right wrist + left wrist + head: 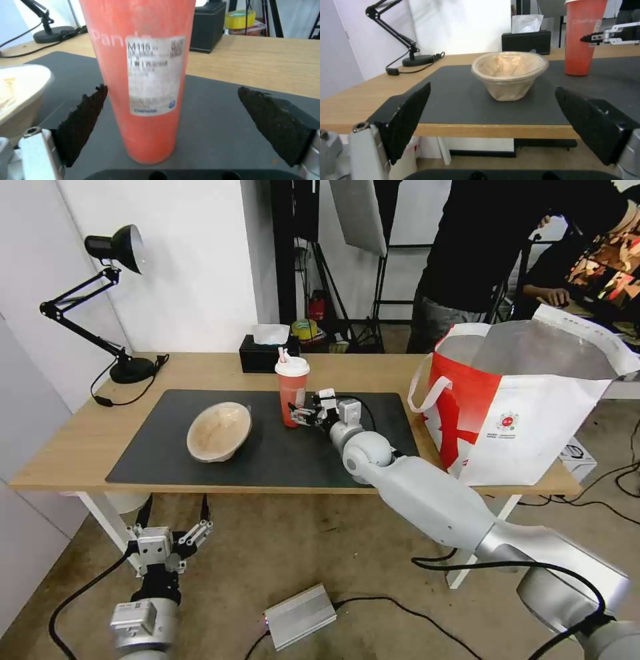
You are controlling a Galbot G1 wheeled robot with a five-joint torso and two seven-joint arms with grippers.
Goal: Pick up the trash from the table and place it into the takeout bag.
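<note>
1. The right gripper (298, 415) is extended over the dark grey mat (167, 447) on the table (80, 440), level with the lower half of the red-orange drink cup (291, 393). Its fingers (83, 120) are spread wide, one on each side of the cup, and neither pad touches it.
2. The cup stands upright on the mat with its white lid on and a printed label facing the right wrist camera.
3. The beige paper-pulp bowl (219, 431) sits on the mat to the cup's left, well apart from it, upright.
4. The left gripper (170, 543) is held in front of the table's front edge, jaws open, holding nothing.
5. The takeout bag (533, 400) stands open at the table's right end.
6. A black tissue box (267, 355) and desk lamp (113, 300) stand along the table's far edge.
</note>
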